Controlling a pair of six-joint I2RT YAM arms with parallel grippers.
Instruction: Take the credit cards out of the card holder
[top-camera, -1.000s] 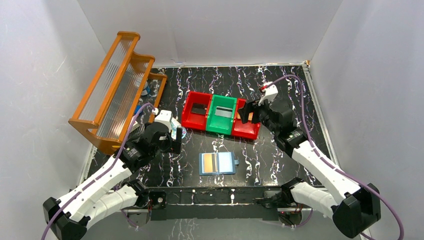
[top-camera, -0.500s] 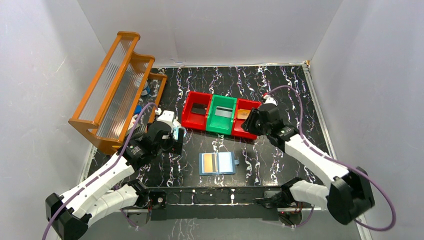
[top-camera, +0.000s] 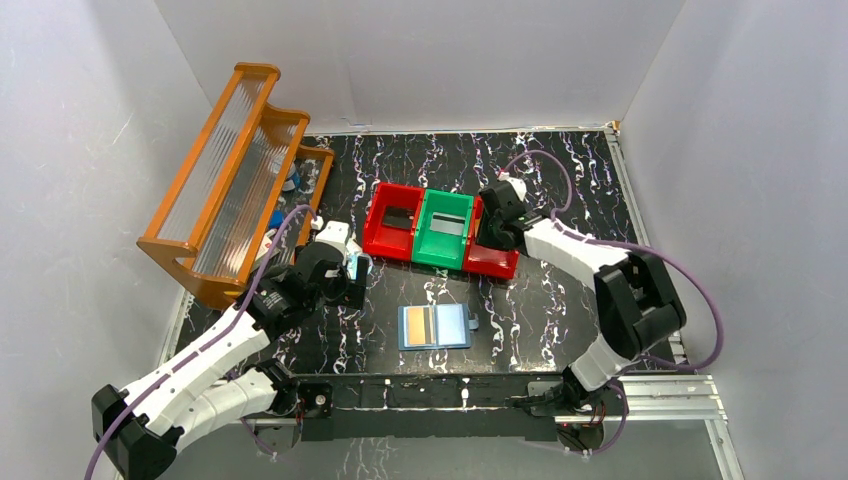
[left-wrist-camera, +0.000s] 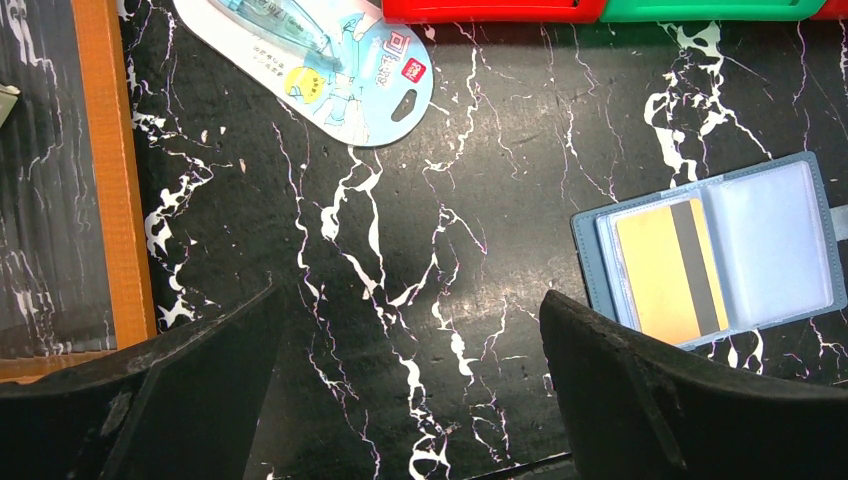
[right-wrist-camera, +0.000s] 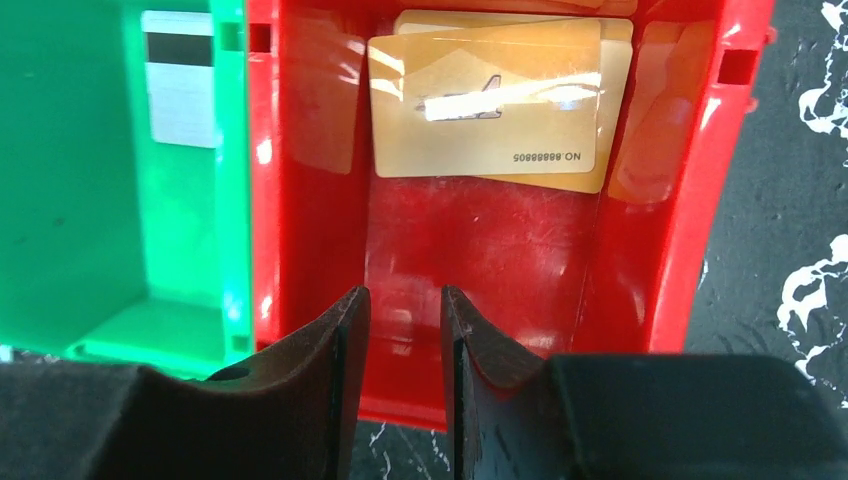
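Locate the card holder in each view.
Top external: card holder lies low centre, below the bins.
Left wrist: at the right edge, lying open.
Right wrist: not in it.
Shared landmark: green bin, a strip at the top right in left wrist, filling the left side in right wrist.

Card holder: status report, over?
Left gripper open beside card holder. Right gripper narrowly open, empty, over right-hand red bin with tan cards. Striped tan card in holder. Nothing blocking it.
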